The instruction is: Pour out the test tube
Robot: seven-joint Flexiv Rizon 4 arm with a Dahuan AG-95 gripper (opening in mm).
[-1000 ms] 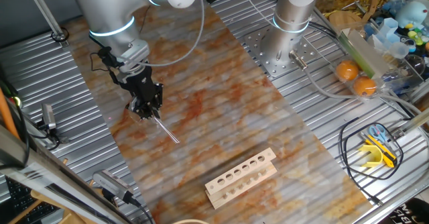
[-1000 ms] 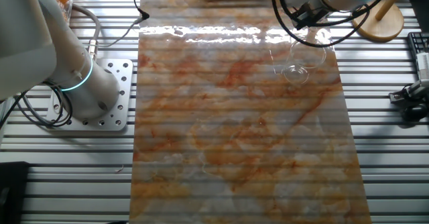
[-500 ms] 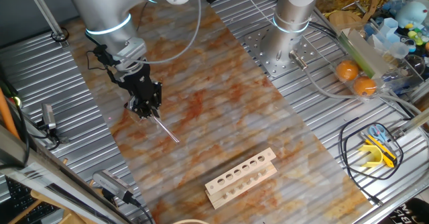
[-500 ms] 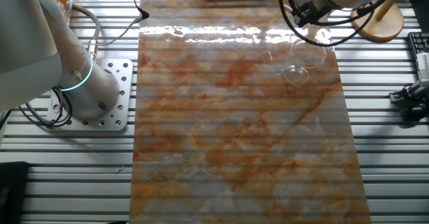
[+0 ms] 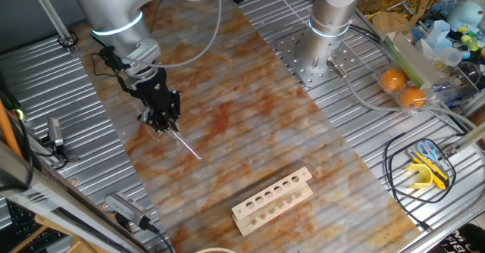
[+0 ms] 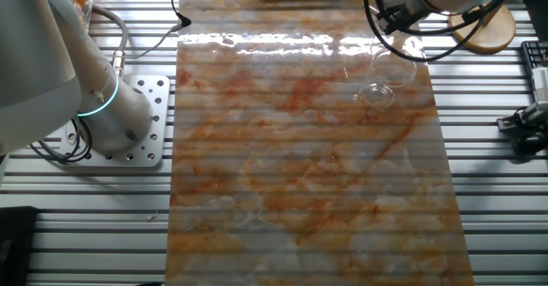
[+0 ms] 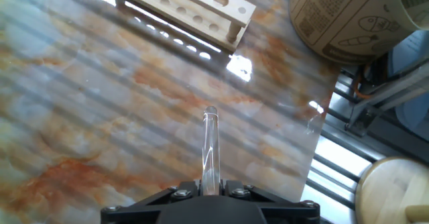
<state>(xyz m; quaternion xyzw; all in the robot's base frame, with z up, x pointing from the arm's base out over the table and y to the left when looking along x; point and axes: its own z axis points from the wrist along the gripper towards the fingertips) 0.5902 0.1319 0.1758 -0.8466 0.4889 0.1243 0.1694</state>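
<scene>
Black gripper (image 5: pixel 164 123) fingers are pinched on one end of the test tube (image 5: pixel 186 145), whose glass sticks out from between the fingertips and slants down and away from the hand, its free end hanging clear above the marbled table mat (image 5: pixel 250 124). From the hand view the test tube (image 7: pixel 210 153) runs straight ahead out of the gripper (image 7: pixel 210 192), with its rounded far end pointing toward the wooden rack (image 7: pixel 181 9) that lies well ahead of the fingers.

In the other fixed view only the wrist and cables show at the top edge, and the clear glass beaker (image 6: pixel 380 78) stands on the mat just below them; the tube itself is too thin to make out there.

Well beyond the tube's free end, the wooden rack (image 5: pixel 273 201) with its row of holes lies on the mat. Far across the table from the gripper stand the second arm's base (image 5: pixel 332 27) and two oranges (image 5: pixel 402 89).

Compared with a second ago, the gripper and tube have shifted slightly up and to the left in the fixed view; the tube's tilt looks about the same. Rack and beaker are unmoved.
</scene>
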